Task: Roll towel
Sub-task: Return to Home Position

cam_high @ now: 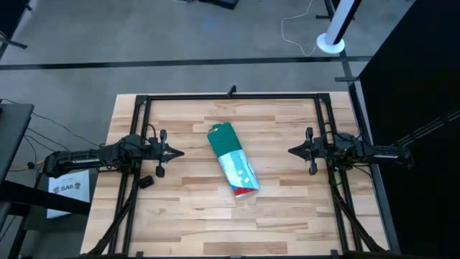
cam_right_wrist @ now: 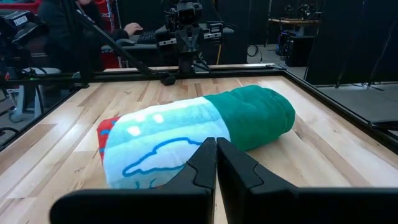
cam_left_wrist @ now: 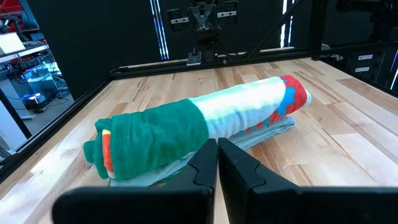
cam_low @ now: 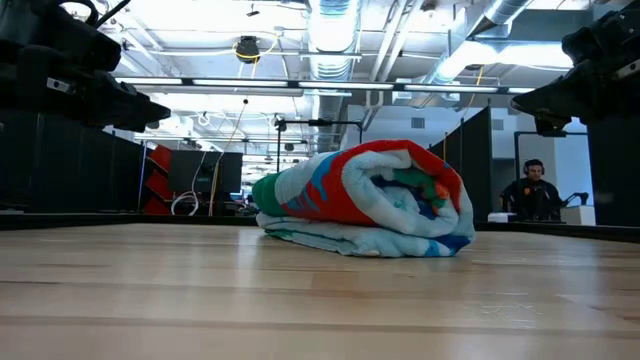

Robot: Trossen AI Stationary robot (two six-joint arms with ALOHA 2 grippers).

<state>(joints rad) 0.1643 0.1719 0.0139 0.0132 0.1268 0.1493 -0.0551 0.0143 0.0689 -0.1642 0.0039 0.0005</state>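
**A:** What is met first from above?

**B:** The left tool (cam_high: 176, 152) and the right tool (cam_high: 293, 150). They are held over the surface (cam_high: 287, 216) at either side and pointed toward each other. Between them, well apart from both, the towel (cam_high: 233, 162) is laid as a finished roll. It is set at a slant, with its green end toward the picture's top.

**A:** And from table height?

**B:** The towel (cam_low: 365, 200) is seen end-on, its layers wound in a spiral, with a flat layer spread beneath. Both arms are held high at the picture's corners. A person (cam_low: 530, 188) is seated far behind.

**A:** The left wrist view?

**B:** The left tool (cam_left_wrist: 217, 144) is shown pressed closed with nothing held. The towel (cam_left_wrist: 199, 124) lies ahead, untouched.

**A:** The right wrist view?

**B:** Much the same is shown. The right tool (cam_right_wrist: 216, 142) is closed on nothing, and the towel (cam_right_wrist: 199, 127) lies ahead of it.

**A:** Which step is judged to be in hand?

**B:** The rolling appears done, and the parking of the arms is judged to be in hand. Only a clean retreat is called for, with the roll left undisturbed.

**A:** Is anything in the way?

**B:** A small black object (cam_high: 145, 181) lies beside the left arm, and a black frame (cam_high: 187, 96) is set round the surface. Neither is judged an obstacle.
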